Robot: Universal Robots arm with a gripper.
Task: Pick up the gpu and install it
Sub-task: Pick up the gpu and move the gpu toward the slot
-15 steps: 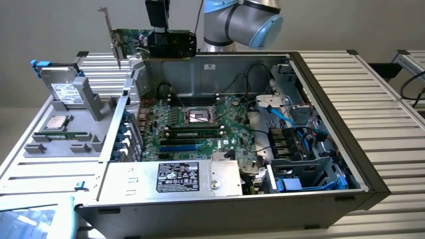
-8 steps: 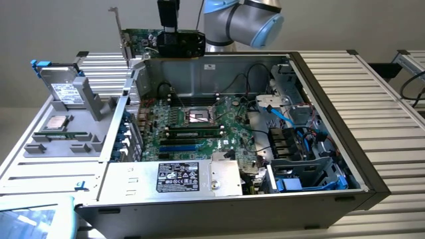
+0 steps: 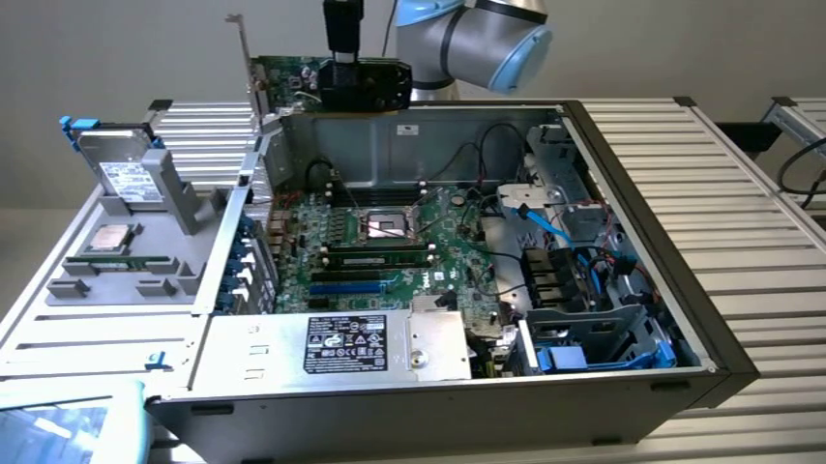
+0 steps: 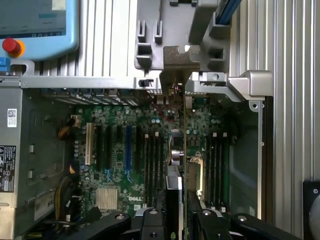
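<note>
Fig.: I hold gpu [image 3: 286, 75] over motherboard [image 4: 115, 150], gripper [image 4: 177, 222] fingers clamped on it; slight tilt/misalign vs slot could jam card edge.

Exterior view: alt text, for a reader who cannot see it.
A robot arm's black gripper holds a green gpu card with a silver end bracket upright above the far edge of an open grey metal computer case, its green motherboard exposed below.
</note>
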